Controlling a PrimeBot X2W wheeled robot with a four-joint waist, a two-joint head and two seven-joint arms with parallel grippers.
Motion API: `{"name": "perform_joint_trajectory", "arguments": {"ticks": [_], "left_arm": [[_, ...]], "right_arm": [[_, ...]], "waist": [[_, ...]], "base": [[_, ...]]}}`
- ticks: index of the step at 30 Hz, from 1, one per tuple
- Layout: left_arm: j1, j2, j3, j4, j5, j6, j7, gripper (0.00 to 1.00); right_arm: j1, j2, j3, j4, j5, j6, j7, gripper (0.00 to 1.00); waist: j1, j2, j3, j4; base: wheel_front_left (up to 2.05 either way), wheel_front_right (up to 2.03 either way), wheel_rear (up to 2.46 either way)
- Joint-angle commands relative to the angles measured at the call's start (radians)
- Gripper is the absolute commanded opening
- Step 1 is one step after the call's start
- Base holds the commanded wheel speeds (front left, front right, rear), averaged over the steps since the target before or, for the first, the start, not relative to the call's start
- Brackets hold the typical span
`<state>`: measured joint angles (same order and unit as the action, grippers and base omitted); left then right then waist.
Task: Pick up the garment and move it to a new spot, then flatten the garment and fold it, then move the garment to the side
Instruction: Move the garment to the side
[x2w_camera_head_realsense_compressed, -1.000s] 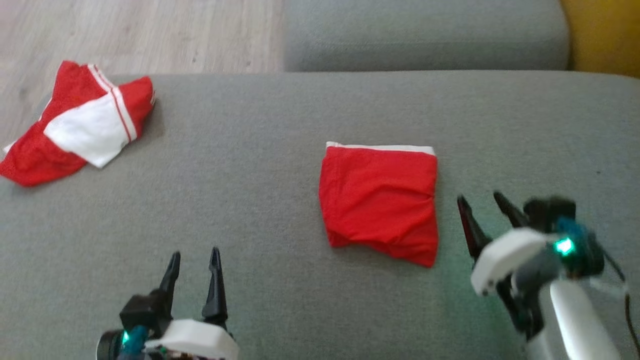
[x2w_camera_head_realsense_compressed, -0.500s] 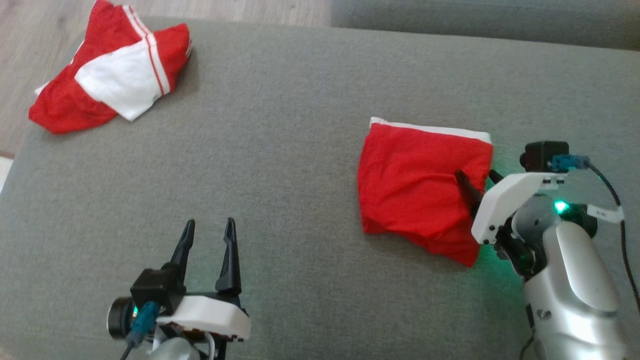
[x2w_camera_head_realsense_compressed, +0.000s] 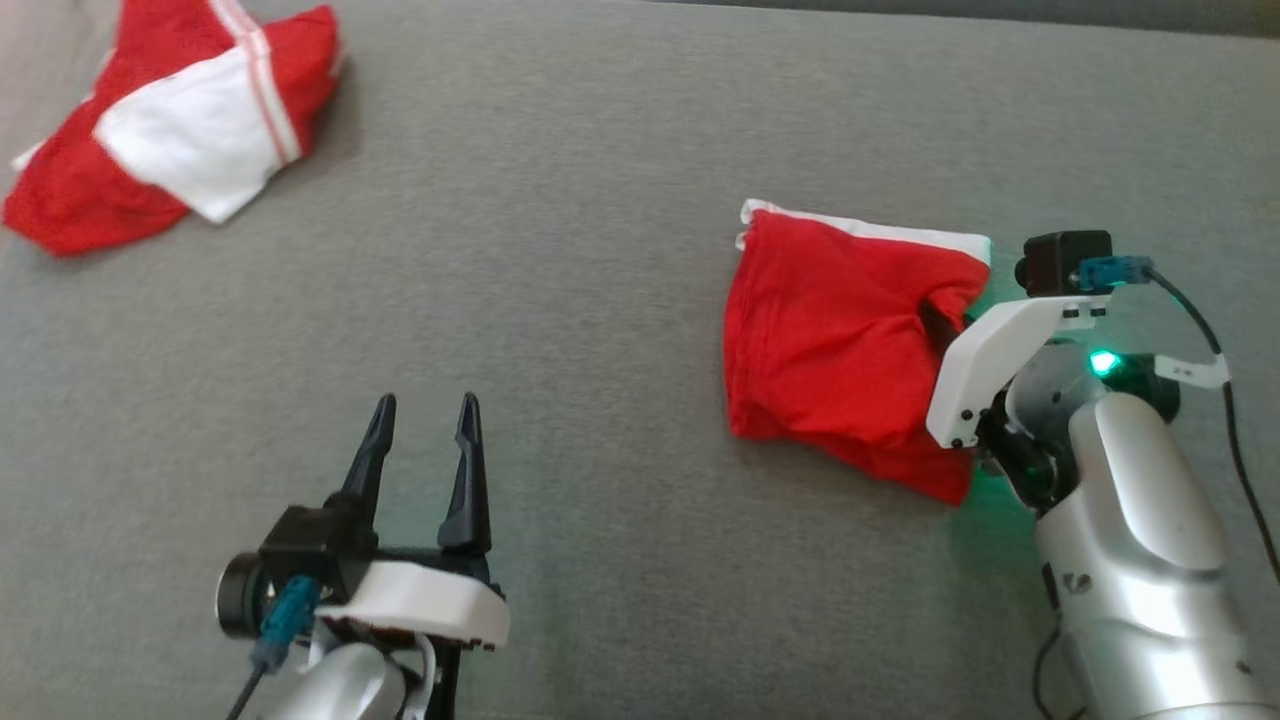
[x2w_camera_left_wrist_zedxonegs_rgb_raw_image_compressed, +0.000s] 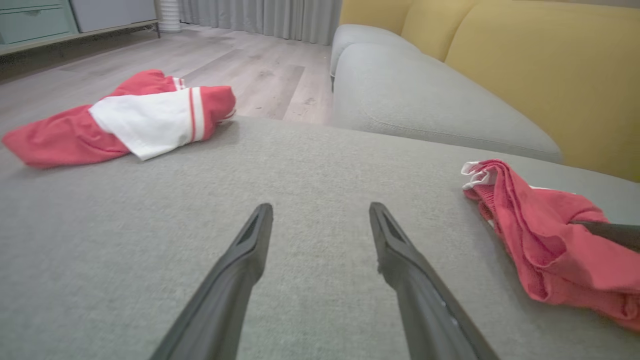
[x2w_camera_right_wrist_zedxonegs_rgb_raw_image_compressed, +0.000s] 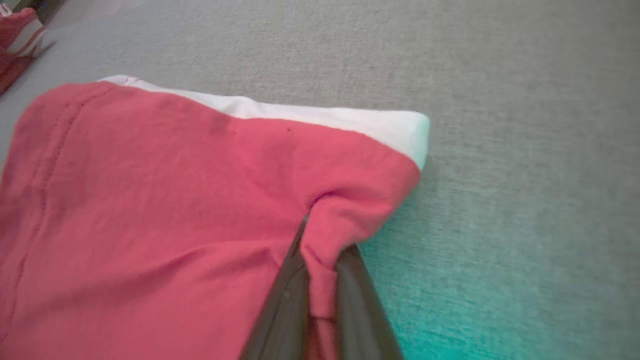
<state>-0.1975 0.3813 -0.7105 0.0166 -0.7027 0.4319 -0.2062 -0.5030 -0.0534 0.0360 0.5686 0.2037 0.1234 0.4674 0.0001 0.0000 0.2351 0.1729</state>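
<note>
Right hand (x2w_camera_right_wrist_zedxonegs_rgb_raw_image_compressed: 324, 245) clenched on right edge of folded red garment (x2w_camera_head_realsense_compressed: 830, 340); left hand (x2w_camera_head_realsense_compressed: 427, 402) released, apart.

I can read no text, brand or number anywhere here. The small white tag (x2w_camera_head_realsense_compressed: 1190, 370) by my right wrist is too blurred to make out.

- Your left gripper (x2w_camera_head_realsense_compressed: 427, 400) carries two long black fingers (x2w_camera_head_realsense_compressed: 372, 455) that taper to points.
- Each wrist wears a white angled bracket (x2w_camera_head_realsense_compressed: 985, 360) with small dark screws.
- A black box camera (x2w_camera_head_realsense_compressed: 1065, 262) sits on the right one, with a teal plug (x2w_camera_head_realsense_compressed: 1112, 270) and a black cable (x2w_camera_head_realsense_compressed: 1205, 345).
- A green light (x2w_camera_head_realsense_compressed: 1103, 362) glows at the right wrist.
- Your right forearm (x2w_camera_head_realsense_compressed: 1140, 540) is glossy silver.
</note>
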Motion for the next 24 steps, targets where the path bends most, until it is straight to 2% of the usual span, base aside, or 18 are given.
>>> {"name": "perform_joint_trajectory", "arguments": {"ticks": [1,4,11,16,20,24], "left_arm": [[-0.048,0.022,0.035,-0.039,0.015,0.007,0.001,1.0],[-0.061,0.028,0.032,-0.054,0.024,0.009,0.007,1.0],[-0.083,0.053,0.035,-0.093,0.037,0.024,0.032,1.0],[-0.109,0.076,0.03,-0.123,0.054,0.031,0.064,1.0],[-0.118,0.099,0.028,-0.14,0.064,0.039,0.089,1.0],[-0.126,0.111,0.028,-0.157,0.072,0.048,0.102,1.0]], "right_arm": [[-0.031,-0.019,0.024,-0.031,0.013,0.007,-0.012,0.0],[-0.034,-0.05,0.021,-0.05,0.025,0.007,-0.034,0.0],[-0.037,-0.108,-0.003,-0.107,0.042,0.007,-0.078,0.0],[-0.044,-0.124,-0.029,-0.141,0.059,0.007,-0.087,0.0],[-0.055,-0.122,-0.043,-0.148,0.066,0.007,-0.1,0.0],[-0.065,-0.115,-0.048,-0.14,0.066,0.007,-0.114,0.0]], "waist": [[-0.0001,0.0,0.009,-0.038],[-0.0001,0.0,0.02,-0.096],[-0.0001,0.0,0.05,-0.283],[-0.0001,0.0,0.087,-0.4],[-0.0001,0.0,0.107,-0.459],[-0.0001,0.0,0.119,-0.48]], "base": [[0.0,0.0,0.0],[0.0,0.0,0.0],[0.0,0.0,0.0],[0.0,0.0,0.0],[0.0,0.0,0.0],[0.0,0.0,0.0]]}}
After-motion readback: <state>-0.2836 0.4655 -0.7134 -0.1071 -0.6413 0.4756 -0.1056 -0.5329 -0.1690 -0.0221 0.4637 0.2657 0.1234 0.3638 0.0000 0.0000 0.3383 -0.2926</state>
